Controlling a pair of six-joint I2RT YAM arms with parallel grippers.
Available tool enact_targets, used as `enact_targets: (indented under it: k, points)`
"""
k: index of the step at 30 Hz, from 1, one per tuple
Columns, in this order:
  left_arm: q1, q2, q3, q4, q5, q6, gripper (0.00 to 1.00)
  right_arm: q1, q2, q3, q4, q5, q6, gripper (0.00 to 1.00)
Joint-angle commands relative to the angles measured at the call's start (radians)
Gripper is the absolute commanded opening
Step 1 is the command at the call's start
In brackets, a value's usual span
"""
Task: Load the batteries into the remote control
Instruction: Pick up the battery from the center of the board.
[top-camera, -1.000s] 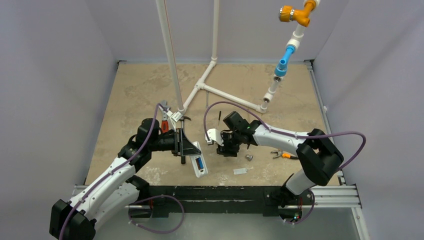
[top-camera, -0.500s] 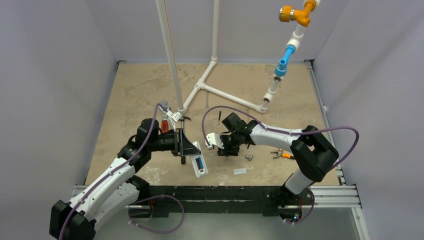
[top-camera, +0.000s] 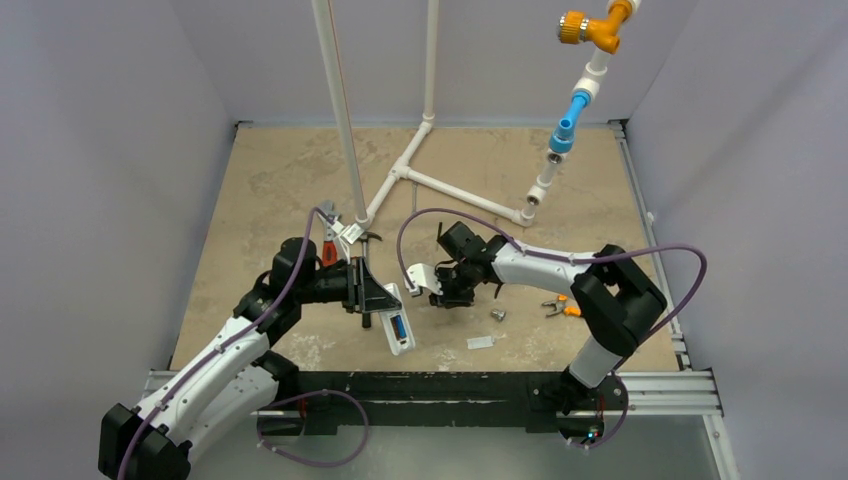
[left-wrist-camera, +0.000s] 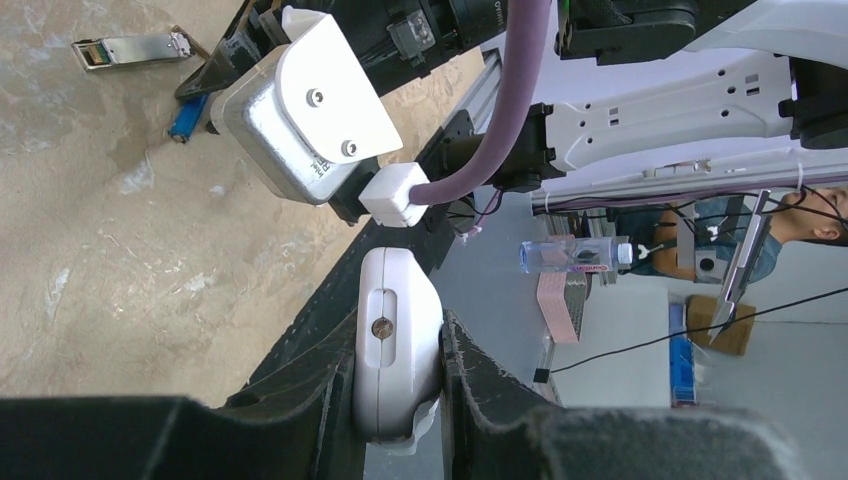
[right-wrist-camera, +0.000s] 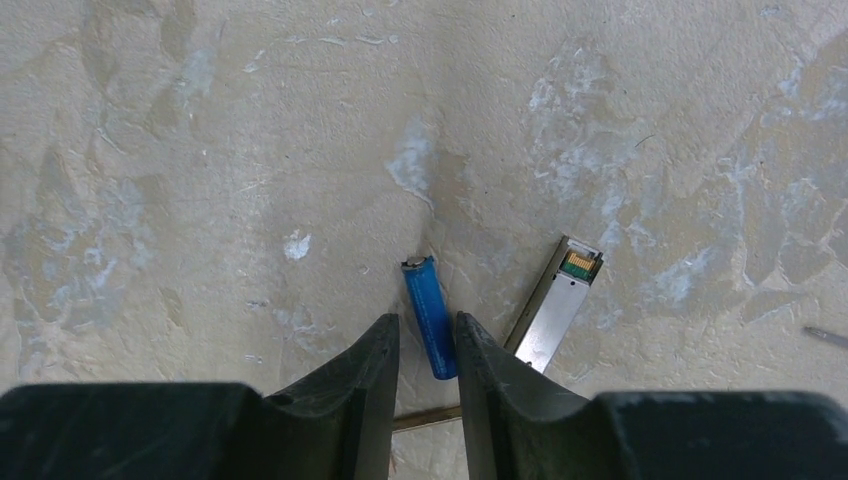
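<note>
Left gripper (left-wrist-camera: 398, 345): jaws pressed on the long sides of the remote (left-wrist-camera: 396, 300), held near the front edge of the table (top-camera: 270, 180).

Right gripper (right-wrist-camera: 426, 322): jaws narrowly spread, straddling the near end of a battery (right-wrist-camera: 428, 312) that lies flat on the table. One finger (right-wrist-camera: 480, 375) is touching or almost touching it. A sliver of table shows between the battery and the other finger, so I log no pinch.

Room to move:
- The two grippers work close together at centre front, with only a small gap between the remote and the right wrist.
- A module (right-wrist-camera: 558, 315) lies just beside the battery on the outer side of the right gripper, angled away from it.
- A cylinder (top-camera: 497, 315), a cover (top-camera: 481, 342) and pliers (top-camera: 556, 307) lie to the right of that gripper, each apart from it.
- Pipes (top-camera: 450, 190) cross the far middle of the table.
- The table's left side and far corners are bare.

Differences between views:
- Overhead shows the remote's recess facing up with a second battery (top-camera: 398, 326) in it. The left wrist view shows only the remote's end.
- Overhead hides the loose battery under the right gripper. Both wrist views show it.
- The right wrist view shows the finger gap, which the other views do not.
</note>
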Motion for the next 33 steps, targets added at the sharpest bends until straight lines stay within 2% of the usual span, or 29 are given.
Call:
enact_targets:
  k: [1, 9, 14, 17, 25, 33]
  points:
    - [0.005, -0.012, 0.002, 0.023, 0.013, 0.011, 0.0, 0.002, 0.043, 0.025, -0.081, 0.026, -0.033, 0.25]
    - [0.005, -0.007, 0.01, 0.023, 0.015, 0.011, 0.0, 0.001, 0.087, 0.047, -0.157, 0.037, -0.05, 0.13]
    - [0.004, -0.017, 0.012, 0.014, 0.013, 0.013, 0.0, -0.008, 0.019, 0.01, -0.078, 0.013, -0.018, 0.0]
    - [0.005, -0.02, 0.017, 0.007, 0.014, 0.015, 0.0, -0.018, -0.042, -0.023, -0.007, -0.031, 0.025, 0.0]
    - [0.005, -0.029, 0.022, -0.011, 0.011, 0.018, 0.0, -0.024, -0.279, -0.169, 0.262, -0.061, 0.178, 0.0]
    - [0.004, -0.013, 0.021, 0.005, 0.007, 0.017, 0.0, -0.024, -0.647, -0.352, 0.506, -0.185, 0.326, 0.0]
